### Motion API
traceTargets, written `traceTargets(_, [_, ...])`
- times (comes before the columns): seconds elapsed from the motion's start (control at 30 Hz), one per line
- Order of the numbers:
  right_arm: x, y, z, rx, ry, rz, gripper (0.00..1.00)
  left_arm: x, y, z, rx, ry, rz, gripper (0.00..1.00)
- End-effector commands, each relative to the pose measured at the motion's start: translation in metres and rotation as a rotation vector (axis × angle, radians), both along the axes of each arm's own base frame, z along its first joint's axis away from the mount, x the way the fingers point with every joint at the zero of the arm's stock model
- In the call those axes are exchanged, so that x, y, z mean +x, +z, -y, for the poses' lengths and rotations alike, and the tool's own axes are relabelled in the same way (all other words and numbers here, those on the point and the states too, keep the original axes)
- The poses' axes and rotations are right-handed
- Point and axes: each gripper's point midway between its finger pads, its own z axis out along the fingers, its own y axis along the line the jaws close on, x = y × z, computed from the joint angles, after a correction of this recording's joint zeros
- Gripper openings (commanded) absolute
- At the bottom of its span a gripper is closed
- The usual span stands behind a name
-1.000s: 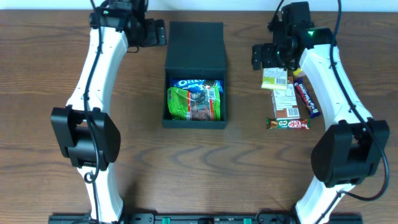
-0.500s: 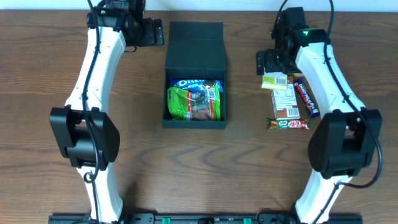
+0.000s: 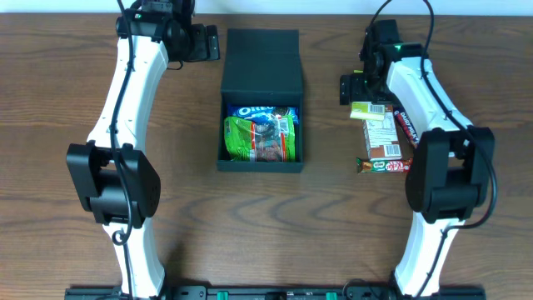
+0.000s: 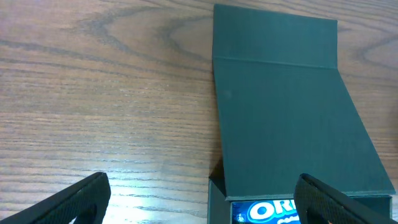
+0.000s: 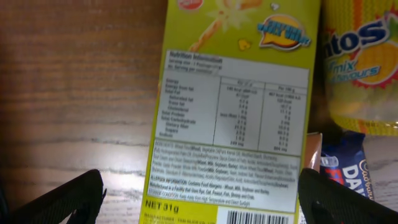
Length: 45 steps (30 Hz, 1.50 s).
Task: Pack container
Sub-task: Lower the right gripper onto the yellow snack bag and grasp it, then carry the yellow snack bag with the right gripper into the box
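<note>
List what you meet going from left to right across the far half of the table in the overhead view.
In order: left gripper → container → right gripper → pile of snack packets.

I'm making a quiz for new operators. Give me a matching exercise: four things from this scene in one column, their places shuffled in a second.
Things
1. Oreo packet
2. yellow-green packet
3. red bar
4. left gripper

Places
A. left of the container, beside its open lid
B. on the table below the open right gripper
C. inside the container, at the lid end
D. right of the container, crosswise, nearer the arm bases than the yellow-green packet

Pairs: 1-C, 2-B, 3-D, 4-A
</note>
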Motion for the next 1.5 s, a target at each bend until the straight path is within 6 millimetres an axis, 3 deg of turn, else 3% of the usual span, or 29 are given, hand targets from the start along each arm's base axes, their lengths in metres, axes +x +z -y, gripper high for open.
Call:
traceTargets(0.0, [0.001, -0.006, 0.019, 0.0, -0.09, -0.005, 0.99, 0.0, 0.014, 0.0, 0.002, -0.016, 0.029, 0.95])
traceTargets(0.4, [-0.002, -0.019, 0.004, 0.106, -0.072, -0.044, 0.99, 0.0, 0.014, 0.0, 0.002, -0.016, 0.031, 0.95])
traceTargets(0.93, [-0.005, -0.032, 0.003, 0.102, -0.069, -0.076, 0.99, 0.001, 0.015, 0.0, 0.001, -0.015, 0.038, 0.95])
traceTargets(1.13, [-0.005, -0.033, 0.003, 0.1, -0.061, -0.078, 0.86, 0.001, 0.015, 0.0, 0.001, -0.015, 0.038, 0.95])
traceTargets(1.47, [-0.005, -0.032, 0.003, 0.101, -0.062, -0.079, 0.72, 0.001, 0.015, 0.0, 0.001, -0.015, 0.039, 0.95])
